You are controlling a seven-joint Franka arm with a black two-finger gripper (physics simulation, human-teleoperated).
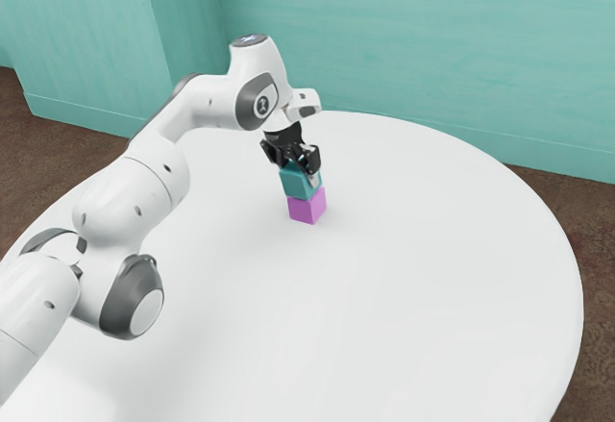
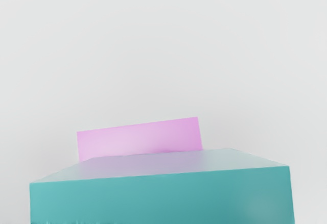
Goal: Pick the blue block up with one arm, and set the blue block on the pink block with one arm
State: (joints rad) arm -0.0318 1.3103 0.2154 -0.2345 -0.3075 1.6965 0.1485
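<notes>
The white seven-joint arm [image 1: 144, 182] reaches in from the exterior view's left over a round white worktop [image 1: 432, 278]. Its black two-finger gripper [image 1: 298, 164] points straight down. The fingers stand on two opposite sides of a small, solid teal-blue block [image 1: 295, 186], clasping its upper part, so the hand is grasping the blue block.

The blue block sits on top of a small matte pink block [image 1: 308, 208], its underside meeting the pink top. The stack is not flush. In the exterior view the blue block is set a little toward the view's left and the far edge of the worktop, leaving a strip of the pink block uncovered. The pink block rests flat on the worktop, closer to the far edge than to the near one.

In the wrist view the blue block [image 2: 163, 193] lies large right under the hand. A band of the pink block [image 2: 138, 140] shows just beyond its top face, against the bare worktop [image 2: 163, 45].

A teal wall [image 1: 432, 37] stands behind the worktop, and brown floor [image 1: 58, 153] lies beside it.
</notes>
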